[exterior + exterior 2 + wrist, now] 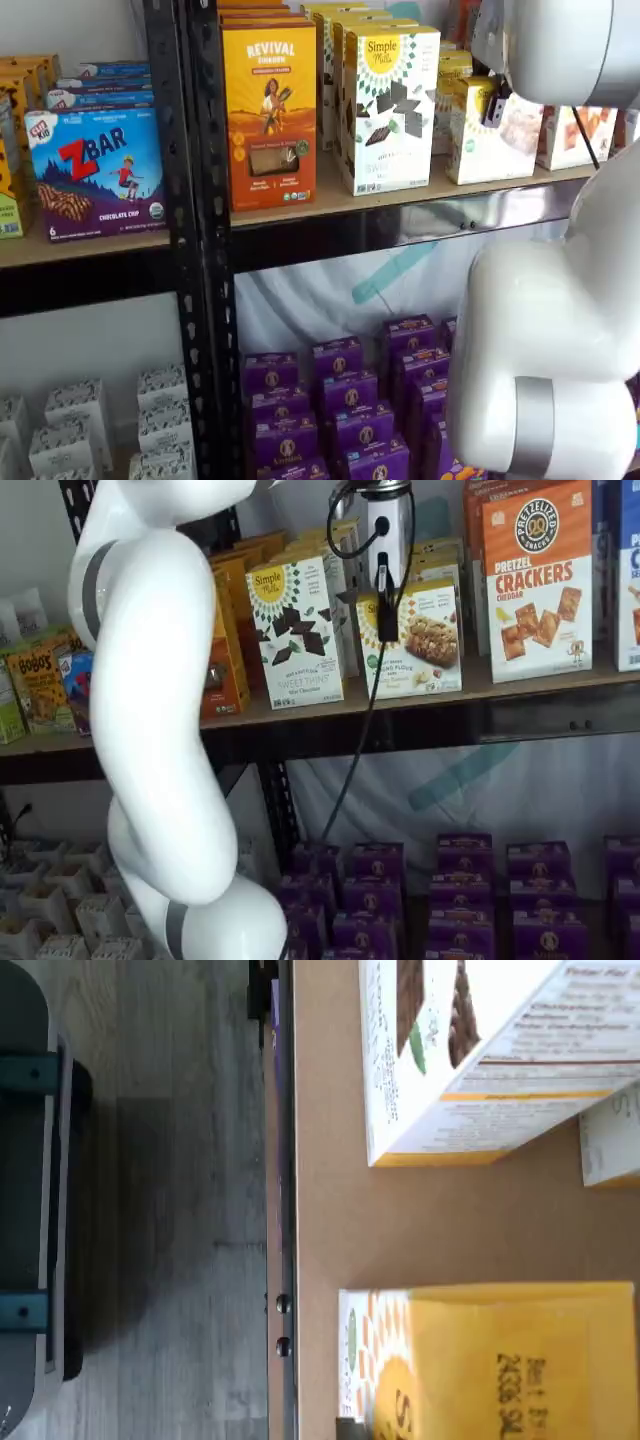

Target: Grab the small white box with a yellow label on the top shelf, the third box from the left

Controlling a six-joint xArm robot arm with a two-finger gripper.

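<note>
- A tall white Simple Mills carton with dark squares stands left on the top shelf.
- Just beside it on the right sits the small white box with a yellow label, upright near the shelf's front edge.
- The pincer hangs before that box's left part; seen side-on, so I cannot tell its opening.
- An orange pretzel cracker carton stands farther right.

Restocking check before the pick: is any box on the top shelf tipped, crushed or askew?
Nothing stands out. The small white box with a yellow label stands upright on the top shelf, as does the taller white carton beside it; neither looks dented.
</note>
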